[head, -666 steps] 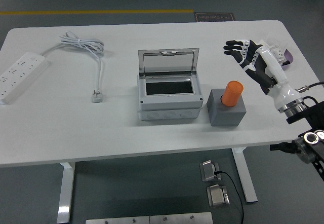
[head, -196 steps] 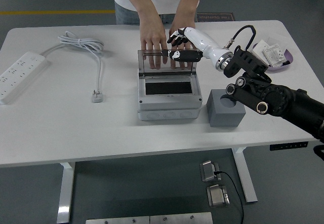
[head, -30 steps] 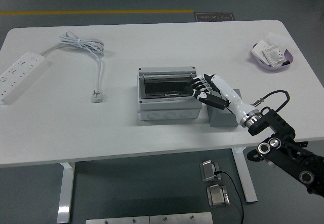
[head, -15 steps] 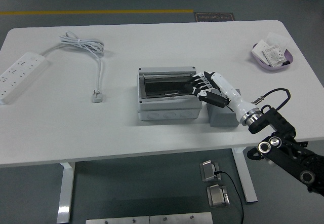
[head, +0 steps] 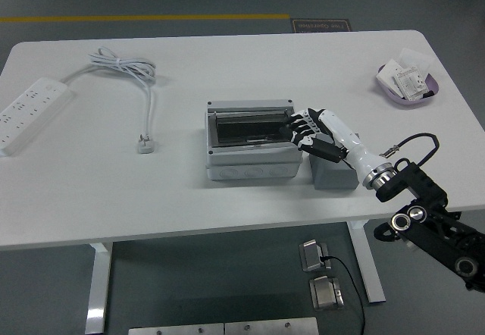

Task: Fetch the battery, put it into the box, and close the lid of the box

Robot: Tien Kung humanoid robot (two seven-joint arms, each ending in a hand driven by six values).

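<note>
Your right hand (head: pixel 307 129), fingers half curled and grasping nothing, rests on the transparent lid (head: pixel 252 128) of the grey plastic box (head: pixel 247 165); press down evenly until it latches.

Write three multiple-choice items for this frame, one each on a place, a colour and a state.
1. Where does the power strip lie? A) far left of the table B) beside the purple dish C) on the box
2. What colour is the dish at the far right? A) orange B) purple C) green
3. How is the lid of the box? A) upright B) removed C) down

Key: A, it sits at the left edge; B, its rim is purple; C, the lid lies flat under the right hand, whose fingers rest on its right end.
</note>
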